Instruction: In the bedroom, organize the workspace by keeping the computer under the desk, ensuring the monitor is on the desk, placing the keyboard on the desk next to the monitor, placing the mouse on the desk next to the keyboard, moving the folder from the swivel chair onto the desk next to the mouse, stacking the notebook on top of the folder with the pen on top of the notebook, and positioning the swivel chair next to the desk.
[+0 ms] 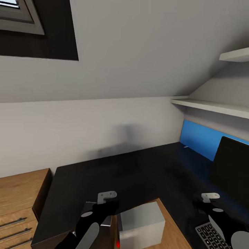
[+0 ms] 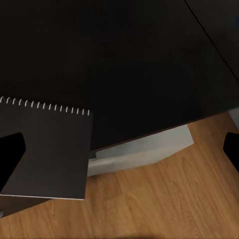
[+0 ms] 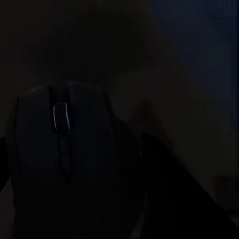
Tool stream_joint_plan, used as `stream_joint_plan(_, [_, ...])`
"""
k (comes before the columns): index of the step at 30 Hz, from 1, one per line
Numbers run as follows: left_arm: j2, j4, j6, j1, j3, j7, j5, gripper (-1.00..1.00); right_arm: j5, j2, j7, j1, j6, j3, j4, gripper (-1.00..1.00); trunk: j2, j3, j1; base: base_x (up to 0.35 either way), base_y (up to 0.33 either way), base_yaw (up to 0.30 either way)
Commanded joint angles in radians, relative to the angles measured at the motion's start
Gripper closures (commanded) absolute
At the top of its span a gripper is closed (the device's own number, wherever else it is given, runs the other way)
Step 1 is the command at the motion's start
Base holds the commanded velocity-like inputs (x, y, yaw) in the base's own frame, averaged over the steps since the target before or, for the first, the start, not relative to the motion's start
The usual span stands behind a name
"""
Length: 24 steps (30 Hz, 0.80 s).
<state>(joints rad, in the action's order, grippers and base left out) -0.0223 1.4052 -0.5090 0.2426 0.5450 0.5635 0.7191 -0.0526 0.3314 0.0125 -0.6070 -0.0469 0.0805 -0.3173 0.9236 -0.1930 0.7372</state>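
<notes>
The left gripper [image 2: 119, 149] is wide open and empty above the spiral notebook [image 2: 50, 149] at the black bench's [image 1: 103, 176] edge, above the computer [image 1: 141, 221]. The mouse [image 3: 69, 149] sits right at the right gripper [image 1: 211, 200], near the keyboard [image 1: 211, 235] and monitor [image 1: 231, 169]; whether that gripper is clenched I cannot tell.

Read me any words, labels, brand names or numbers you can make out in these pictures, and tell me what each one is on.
No text can be read.
Keyboard: key legends too small and blurred to read.
Notebook: plain dark cover, no lettering visible.
Mouse: too dark to show any marking.
Monitor: screen black, no logo visible.
</notes>
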Motion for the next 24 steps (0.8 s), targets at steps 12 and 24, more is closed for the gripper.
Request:
stream_joint_plan(12, [-0.001, 0.001, 0.000, 0.001, 0.003, 0.010, 0.010, -1.00, -0.009, 0.001, 0.013, -0.001, -0.005, 0.008, -0.002, 1.00, 0.085, -0.039, 0.046, 0.000, 0.000, 0.000])
stream_joint_plan(24, [-0.002, 0.001, 0.000, 0.001, 0.003, 0.010, 0.010, -1.00, -0.009, 0.002, 0.014, -0.001, -0.005, 0.008, -0.002, 1.00, 0.113, -0.052, 0.062, 0.000, 0.000, 0.000])
